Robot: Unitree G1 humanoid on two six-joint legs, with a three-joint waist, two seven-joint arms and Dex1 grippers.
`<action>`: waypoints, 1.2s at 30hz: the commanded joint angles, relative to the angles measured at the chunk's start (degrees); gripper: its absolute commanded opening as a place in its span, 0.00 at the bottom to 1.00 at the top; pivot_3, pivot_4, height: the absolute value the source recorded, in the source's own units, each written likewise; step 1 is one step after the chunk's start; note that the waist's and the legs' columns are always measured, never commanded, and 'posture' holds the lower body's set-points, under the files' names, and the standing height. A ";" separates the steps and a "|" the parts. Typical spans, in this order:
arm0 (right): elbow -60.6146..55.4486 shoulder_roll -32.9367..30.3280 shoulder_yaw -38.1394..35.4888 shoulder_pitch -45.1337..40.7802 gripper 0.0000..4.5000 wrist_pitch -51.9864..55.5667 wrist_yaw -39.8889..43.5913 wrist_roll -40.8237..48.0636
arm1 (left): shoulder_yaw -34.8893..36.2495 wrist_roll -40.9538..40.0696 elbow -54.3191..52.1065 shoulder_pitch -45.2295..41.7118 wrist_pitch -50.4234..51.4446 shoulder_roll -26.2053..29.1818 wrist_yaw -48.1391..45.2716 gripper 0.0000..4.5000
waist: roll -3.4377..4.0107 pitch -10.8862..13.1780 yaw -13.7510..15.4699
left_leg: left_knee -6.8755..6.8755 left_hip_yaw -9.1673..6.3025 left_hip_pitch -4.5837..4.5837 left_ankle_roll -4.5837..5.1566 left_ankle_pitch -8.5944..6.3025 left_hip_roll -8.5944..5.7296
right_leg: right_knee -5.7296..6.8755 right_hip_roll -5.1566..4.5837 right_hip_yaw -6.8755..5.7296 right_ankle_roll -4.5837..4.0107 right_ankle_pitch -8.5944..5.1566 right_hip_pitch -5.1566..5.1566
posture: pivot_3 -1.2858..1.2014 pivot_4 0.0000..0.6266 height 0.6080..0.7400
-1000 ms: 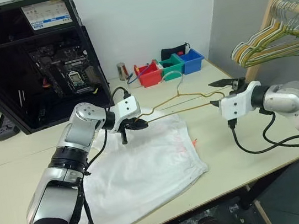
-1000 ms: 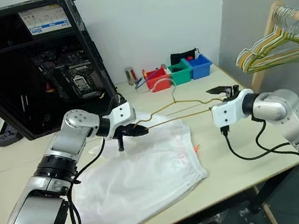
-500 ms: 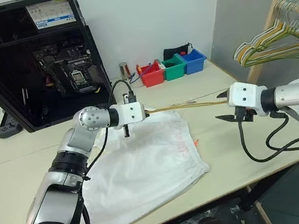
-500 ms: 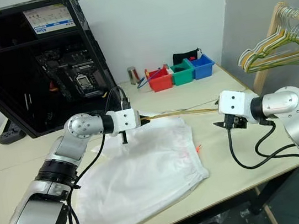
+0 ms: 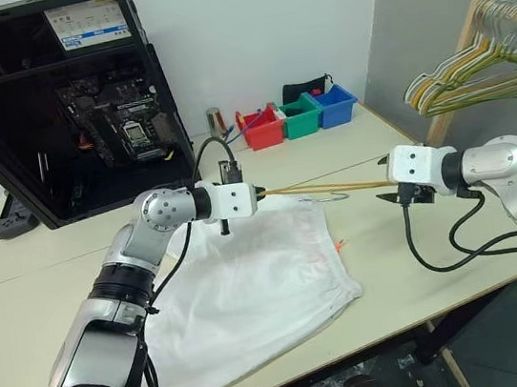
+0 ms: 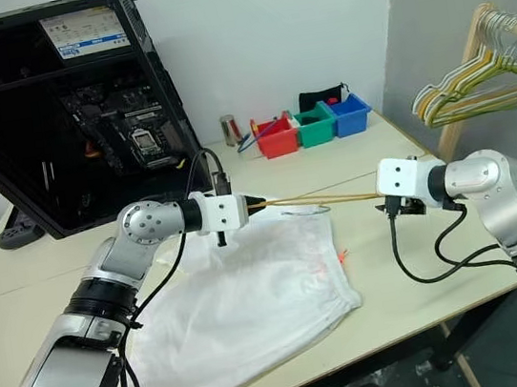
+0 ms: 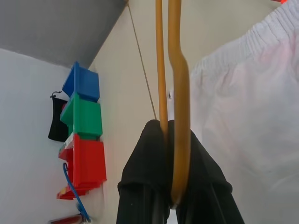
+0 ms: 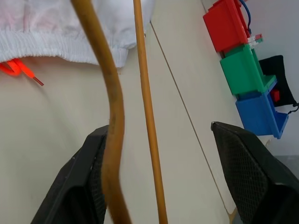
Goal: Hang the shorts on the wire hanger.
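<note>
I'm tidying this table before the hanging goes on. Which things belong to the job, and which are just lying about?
Job: shorts; wire hanger.

Lying about: open computer case; red, green and blue bins; bunch of hangers; metal can.

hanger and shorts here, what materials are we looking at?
The wire hanger: looks like thin metal wire with a smooth yellowish-tan coating, judging by its slim round section and even sheen; the coating type is unclear. The shorts: thin white woven-looking fabric, matte and wrinkled, with a gathered elastic waistband.
</note>
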 commanded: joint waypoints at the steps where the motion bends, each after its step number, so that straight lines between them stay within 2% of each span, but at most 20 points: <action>1: -0.87 -0.17 -1.47 -1.29 0.64 -1.42 0.05 0.02 | 1.32 -0.05 -0.41 -0.97 -0.75 0.72 0.65 0.00 | 0.00 0.00 0.00 | 0.00 0.00 0.00 0.00 0.00 0.00 | 0.02 0.00 0.00 0.00 0.00 0.00 | 0.43 0.00 1.00; 8: -1.10 -0.90 -1.31 -0.64 0.27 -4.37 -0.23 -1.24 | 1.33 0.14 -0.07 -1.12 -0.57 0.78 0.56 0.00 | 0.00 0.00 -0.01 | 0.03 0.00 0.01 0.00 0.00 0.00 | 0.14 0.00 0.00 0.00 0.00 -0.04 | 0.43 0.00 1.00; 14: -0.80 -1.31 -0.74 -0.64 0.00 -7.64 -0.50 -3.21 | 1.17 0.33 0.01 -1.49 -0.02 0.57 0.51 0.00 | 0.00 0.00 -0.02 | 0.04 0.00 0.00 0.00 0.00 0.00 | 0.18 0.00 0.00 0.00 0.00 -0.05 | 0.43 0.00 1.00; 19: -0.72 -0.55 -0.80 -0.80 0.00 -7.92 -0.48 -3.56 | 1.27 0.26 0.14 -1.82 -0.38 0.41 0.85 0.00 | 0.00 0.00 -0.03 | 0.04 0.00 0.01 0.00 0.00 -0.01 | 0.20 0.00 -0.01 0.00 0.00 -0.06 | 0.43 0.00 1.00; 21: -0.94 -0.26 -0.84 -0.49 0.00 -7.12 -0.18 -3.27 | 1.54 -1.16 -0.10 -1.72 -0.08 0.30 -0.49 0.13 | 0.00 0.00 -0.03 | 0.05 0.00 0.01 0.00 0.00 -0.01 | 0.20 0.00 0.00 0.00 0.00 -0.06 | 0.43 0.00 1.00; 27: -0.57 0.19 -0.97 -0.25 0.00 -6.44 -0.25 -3.19 | 3.58 -7.67 -2.02 -1.11 1.93 0.46 -5.23 0.39 | 0.00 0.00 -0.02 | 0.05 0.00 0.00 0.00 0.00 -0.01 | 0.20 0.00 0.00 0.00 0.00 -0.06 | 0.43 0.00 1.00; 33: -0.52 0.85 -1.58 0.64 0.00 -4.20 -0.18 -2.19 | 6.73 -14.76 -2.71 -0.86 3.41 3.79 -12.26 0.63 | 0.00 0.00 -0.14 | 0.05 0.00 0.00 0.00 0.00 0.01 | 0.25 0.00 0.00 0.00 0.00 -0.10 | 0.43 0.00 1.00; 36: 0.58 1.30 -2.88 1.84 0.00 0.69 0.80 0.39 | 8.88 -20.06 -5.56 -0.11 7.82 5.39 -16.86 0.76 | 0.00 0.00 -0.02 | 0.07 -0.01 0.00 0.00 0.00 0.00 | 0.26 0.00 0.00 0.00 0.00 -0.09 | 0.44 0.00 1.00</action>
